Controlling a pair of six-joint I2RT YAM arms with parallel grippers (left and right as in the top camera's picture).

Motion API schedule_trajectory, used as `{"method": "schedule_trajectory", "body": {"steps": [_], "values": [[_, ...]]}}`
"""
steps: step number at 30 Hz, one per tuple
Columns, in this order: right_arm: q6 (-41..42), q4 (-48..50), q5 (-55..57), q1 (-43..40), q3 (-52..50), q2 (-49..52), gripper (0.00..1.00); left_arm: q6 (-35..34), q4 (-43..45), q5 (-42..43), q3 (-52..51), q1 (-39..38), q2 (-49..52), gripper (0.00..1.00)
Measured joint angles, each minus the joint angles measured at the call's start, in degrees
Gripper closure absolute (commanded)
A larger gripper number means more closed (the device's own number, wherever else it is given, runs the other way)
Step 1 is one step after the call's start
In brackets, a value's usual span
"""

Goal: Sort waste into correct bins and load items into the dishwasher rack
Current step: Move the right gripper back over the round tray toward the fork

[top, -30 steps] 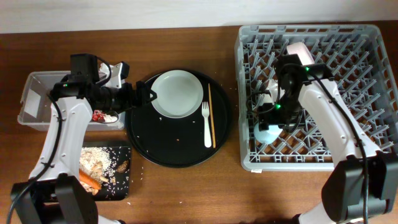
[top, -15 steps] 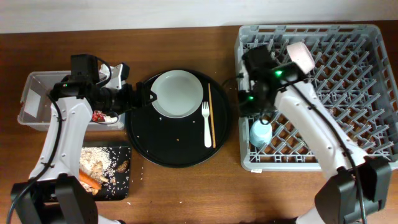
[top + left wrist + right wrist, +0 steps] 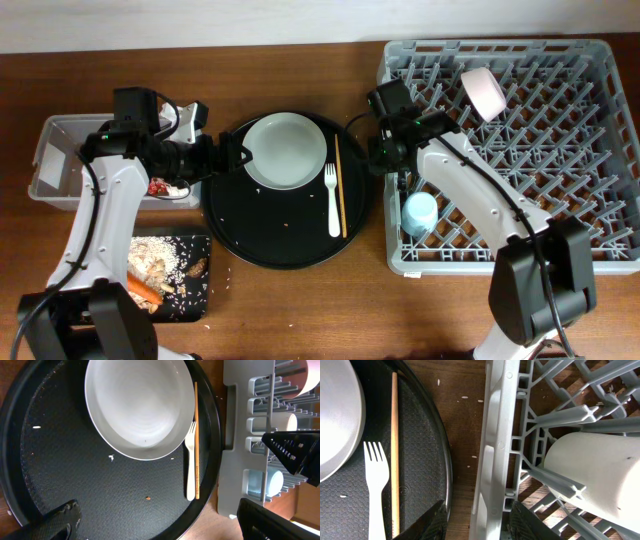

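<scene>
Right gripper (image 3: 380, 160) swung off light blue cup (image 3: 420, 212) to rack (image 3: 480, 268) edge — jaws apart.
Left gripper (image 3: 240, 155) near plate (image 3: 287, 150) — also apart, empty.

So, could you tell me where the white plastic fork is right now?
In the overhead view the fork lies on the round black tray, right of the plate and just left of the wooden chopsticks.

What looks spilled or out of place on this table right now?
Only minor mess. A few crumbs lie loose on the big round black tray below the plate, and pale specks dot the bare wood between that tray and the dishwasher rack. Nothing looks broken.
</scene>
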Motion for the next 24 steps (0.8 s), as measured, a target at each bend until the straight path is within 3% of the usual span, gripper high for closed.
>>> {"method": "schedule_trajectory", "body": {"steps": [4, 7, 9, 16, 17, 21, 22, 24], "values": [[0.00, 0.13, 0.42, 0.00, -0.33, 0.37, 0.58, 0.00, 0.00, 0.00, 0.00, 0.00, 0.00, 0.01], [-0.31, 0.57, 0.48, 0.00, -2.80, 0.68, 0.76, 0.00, 0.00, 0.00, 0.00, 0.00, 0.00, 0.01], [0.04, 0.59, 0.79, 0.00, -2.84, 0.70, 0.82, 0.00, 0.00, 0.00, 0.00, 0.00, 0.00, 0.01], [0.07, -2.03, 1.09, 0.04, -2.89, 0.70, 0.84, 0.00, 0.00, 0.00, 0.00, 0.00, 0.00, 0.01], [0.02, -2.32, 0.98, 0.04, -2.89, 0.70, 0.91, 0.00, 0.02, 0.00, 0.00, 0.00, 0.00, 0.01], [2.54, -3.74, 1.03, 0.04, -2.86, 0.68, 0.91, 0.00, 0.00, 0.00, 0.00, 0.00, 0.00, 0.01], [2.51, -3.76, 1.03, 0.04, -2.86, 0.68, 0.83, 0.00, 0.00, 0.00, 0.00, 0.00, 0.00, 0.01], [1.88, -3.98, 1.01, 0.04, -2.89, 0.70, 0.54, 0.00, 0.00, 0.00, 0.00, 0.00, 0.00, 0.01]]}}
